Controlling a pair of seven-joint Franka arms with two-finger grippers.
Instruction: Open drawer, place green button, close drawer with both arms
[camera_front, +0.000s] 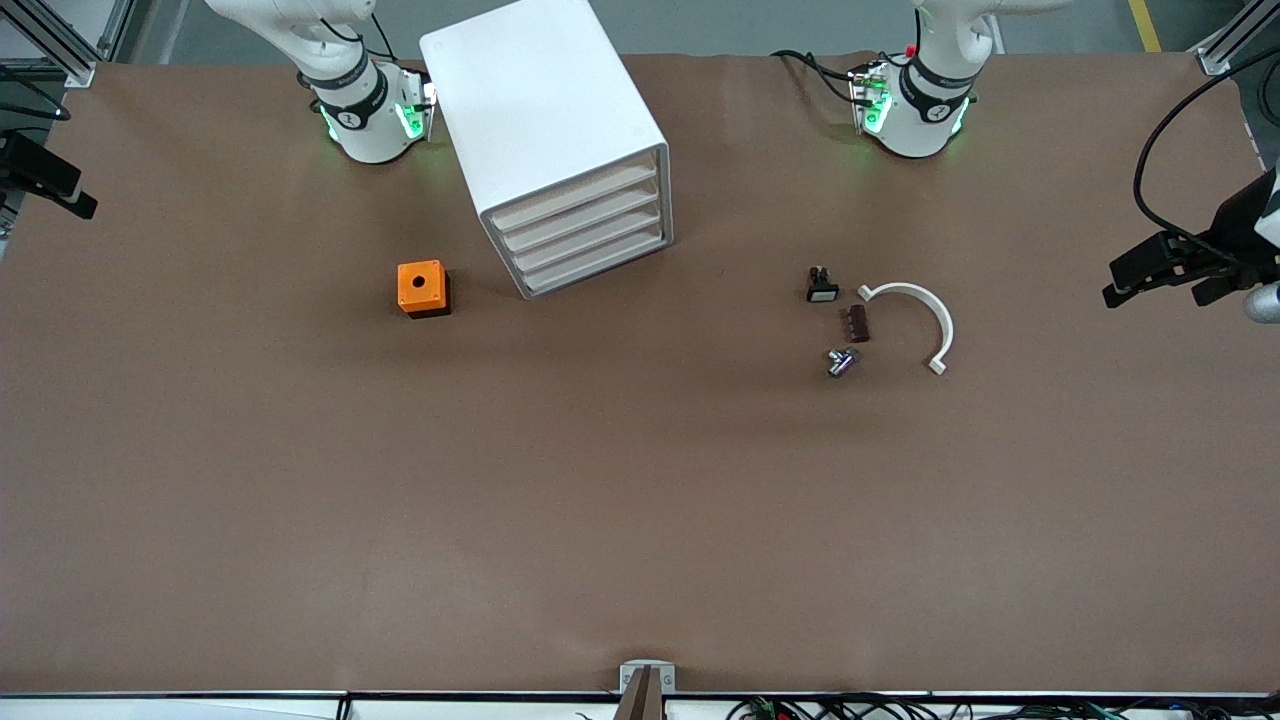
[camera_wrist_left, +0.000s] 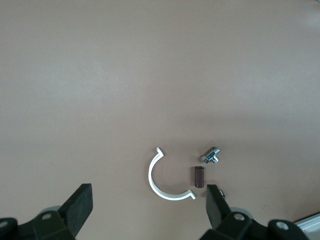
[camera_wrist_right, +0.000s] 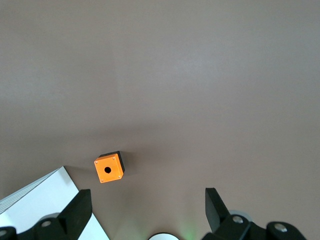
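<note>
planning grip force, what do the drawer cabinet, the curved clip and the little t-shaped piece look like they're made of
Drawer cabinet: probably matte white plastic, smooth with sharp edges.
Curved clip: thin white plastic, by its even, dull colour.
T-shaped piece: likely bare metal; it shows bright silvery glints.

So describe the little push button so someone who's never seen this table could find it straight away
Start at the white drawer cabinet, then look toward the left arm's end of the table for the white half-ring. Beside it lies a cluster of three small parts; the button is the one farthest from the front camera. It is dark-bodied with a pale cap, unlike the brown block and the shiny metal piece.
</note>
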